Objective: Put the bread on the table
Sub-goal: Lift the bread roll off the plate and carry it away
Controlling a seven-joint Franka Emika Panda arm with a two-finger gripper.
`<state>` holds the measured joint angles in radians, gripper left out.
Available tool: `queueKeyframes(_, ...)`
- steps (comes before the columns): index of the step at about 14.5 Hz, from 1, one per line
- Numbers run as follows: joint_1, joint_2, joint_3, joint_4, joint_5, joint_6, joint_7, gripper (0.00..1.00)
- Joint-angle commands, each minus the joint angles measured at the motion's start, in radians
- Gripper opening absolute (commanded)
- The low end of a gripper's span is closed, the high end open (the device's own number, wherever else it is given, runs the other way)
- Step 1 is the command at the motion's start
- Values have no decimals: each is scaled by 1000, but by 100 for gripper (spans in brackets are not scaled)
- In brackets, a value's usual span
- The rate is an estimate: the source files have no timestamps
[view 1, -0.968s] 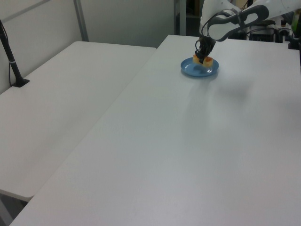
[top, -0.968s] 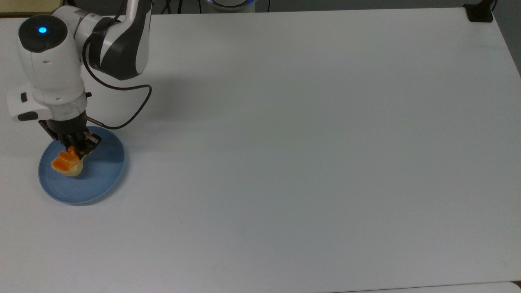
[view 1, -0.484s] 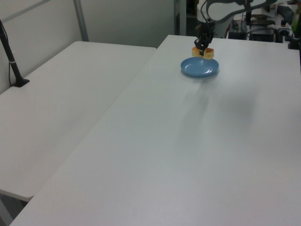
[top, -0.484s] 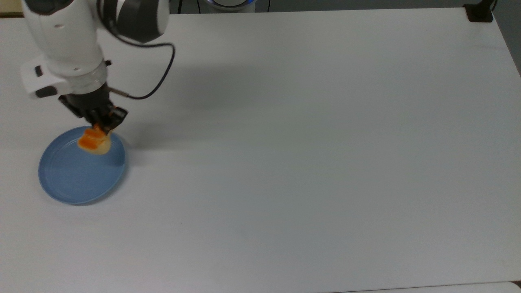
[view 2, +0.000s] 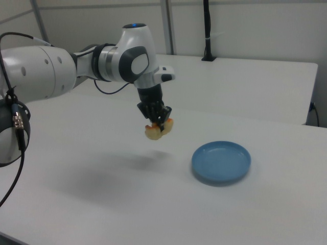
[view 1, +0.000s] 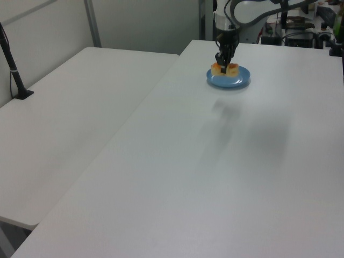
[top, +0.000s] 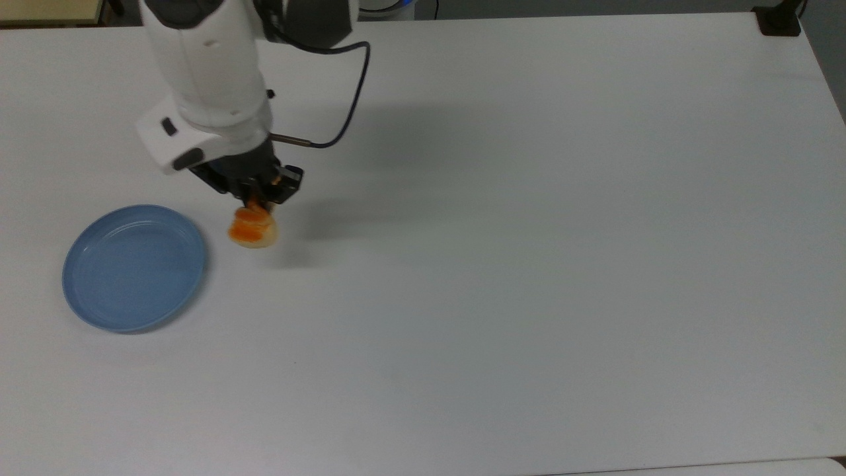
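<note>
You're mid-carry: with the blue plate (view 2: 221, 162) sitting bare on the white desk (top: 529, 264), your pincer (view 2: 159, 122) pinches the bread roll (view 2: 158, 130) aloft just off the plate's left in the right view, so next lower and release.

No words, labels, brand marks or numbers can be read anywhere in these views. The robot arm's white casing (view 2: 41, 71), the blue plate (view 2: 220, 162) and the white bench (top: 529, 264) all carry plain, unmarked surfaces.
</note>
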<state>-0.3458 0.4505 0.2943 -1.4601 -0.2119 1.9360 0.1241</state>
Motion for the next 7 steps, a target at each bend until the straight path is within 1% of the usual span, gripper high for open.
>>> queueKeyframes(1, 37, -4, 19, -103, 14, 107, -1, 20)
queueKeyframes(2, 47, 2, 17, -133, 14, 166, -1, 20)
queueKeyframes(3, 50, 11, 17, -141, 12, 193, -1, 20)
queueKeyframes(5, 54, 36, 19, -143, 8, 228, -1, 20)
queueKeyframes(7, 73, 62, 19, -143, -14, 248, -3, 22)
